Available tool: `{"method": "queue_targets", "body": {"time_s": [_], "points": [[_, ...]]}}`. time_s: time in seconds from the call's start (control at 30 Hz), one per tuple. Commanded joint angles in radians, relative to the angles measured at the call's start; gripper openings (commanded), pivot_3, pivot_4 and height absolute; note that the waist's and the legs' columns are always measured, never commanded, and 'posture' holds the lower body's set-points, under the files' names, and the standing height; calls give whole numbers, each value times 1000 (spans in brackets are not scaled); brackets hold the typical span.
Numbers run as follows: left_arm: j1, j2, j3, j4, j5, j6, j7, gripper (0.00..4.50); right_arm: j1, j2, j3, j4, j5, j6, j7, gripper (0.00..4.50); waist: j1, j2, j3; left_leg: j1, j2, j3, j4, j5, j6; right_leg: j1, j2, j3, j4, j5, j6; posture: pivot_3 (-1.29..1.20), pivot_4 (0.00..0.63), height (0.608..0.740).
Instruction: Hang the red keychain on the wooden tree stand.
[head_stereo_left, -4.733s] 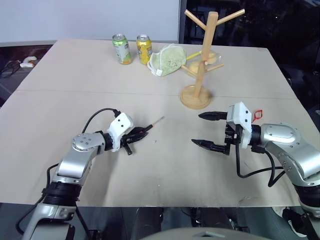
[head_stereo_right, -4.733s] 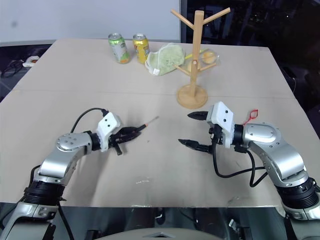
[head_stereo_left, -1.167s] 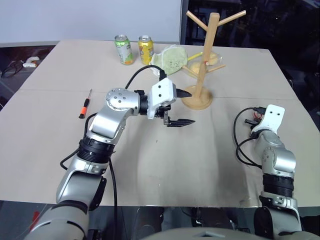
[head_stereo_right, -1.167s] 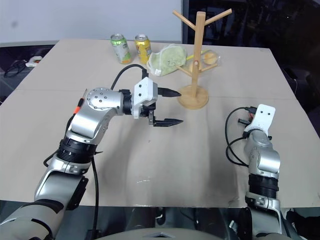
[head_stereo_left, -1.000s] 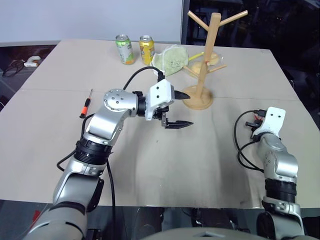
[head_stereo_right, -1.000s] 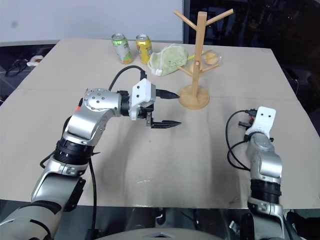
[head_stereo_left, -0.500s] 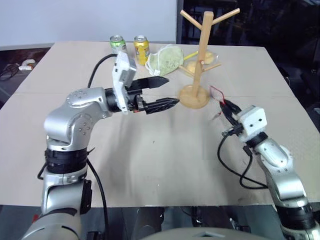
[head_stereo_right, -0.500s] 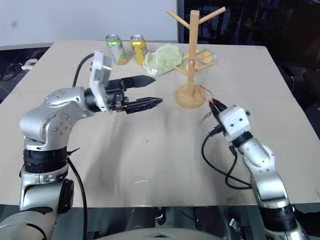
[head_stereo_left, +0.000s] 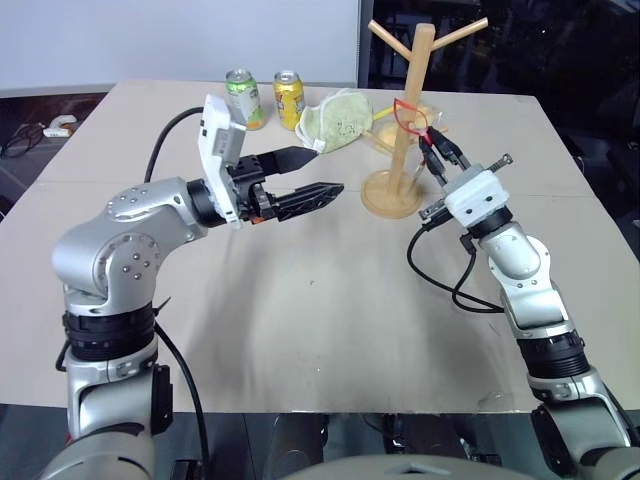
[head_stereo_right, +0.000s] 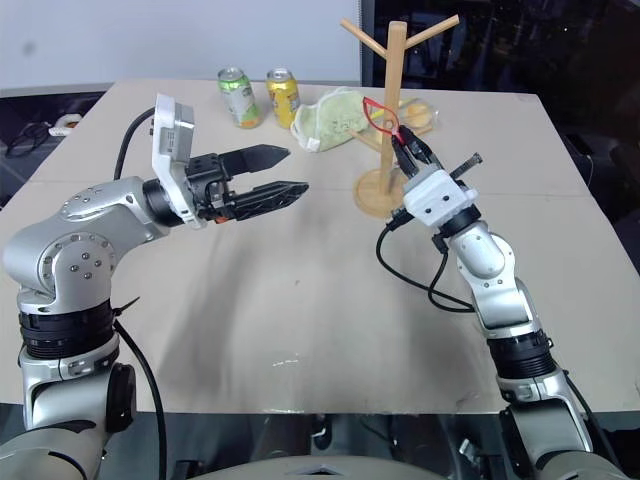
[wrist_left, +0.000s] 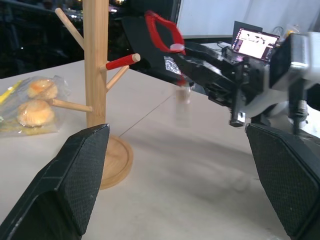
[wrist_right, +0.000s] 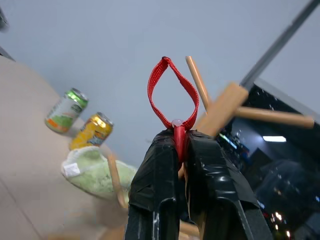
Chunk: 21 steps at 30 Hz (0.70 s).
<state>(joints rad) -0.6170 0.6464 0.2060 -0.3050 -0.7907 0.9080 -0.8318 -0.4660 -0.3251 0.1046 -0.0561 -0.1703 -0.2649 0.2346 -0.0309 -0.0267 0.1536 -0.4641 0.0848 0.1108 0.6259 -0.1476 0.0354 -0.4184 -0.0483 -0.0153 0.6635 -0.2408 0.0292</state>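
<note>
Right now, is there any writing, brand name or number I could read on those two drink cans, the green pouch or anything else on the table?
None can be read.
Green drink can: printing too small to read.
Yellow drink can: printing too small to read.
Pale green fabric pouch: dark marks and a white tag, too blurred to read.
Lit screen in the background: too blurred to read.

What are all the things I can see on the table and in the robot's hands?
Wooden tree stand: one, light wood, far side of the table.
Red keychain: one, red loop, pinched in the right pincer beside the stand's post.
Cans: two, one green, one yellow, far edge of the table.
Cloth pouch: one, pale green, between the cans and the stand.
Bag of buns: one, clear with orange buns, behind the stand.
Left pincer: one, black, open, raised over the table.
Right pincer: one, black, shut on the keychain.
</note>
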Motion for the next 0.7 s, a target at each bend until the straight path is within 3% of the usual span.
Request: {"method": "queue_targets", "body": {"time_s": [0.03,0.7], "points": [[-2,14,18,-36,-26,-18,5,4500,-36,12,-16,11,28,6,8,71,-1,0,0,0,0,0,0,0,0,0,0,0,0,0,0,0,150,740],[-13,19,-5,-21,-27,-44,4,4500,-73,75,-46,40,128,247,34,71,-5,0,0,0,0,0,0,0,0,0,0,0,0,0,0,0,150,740]]}}
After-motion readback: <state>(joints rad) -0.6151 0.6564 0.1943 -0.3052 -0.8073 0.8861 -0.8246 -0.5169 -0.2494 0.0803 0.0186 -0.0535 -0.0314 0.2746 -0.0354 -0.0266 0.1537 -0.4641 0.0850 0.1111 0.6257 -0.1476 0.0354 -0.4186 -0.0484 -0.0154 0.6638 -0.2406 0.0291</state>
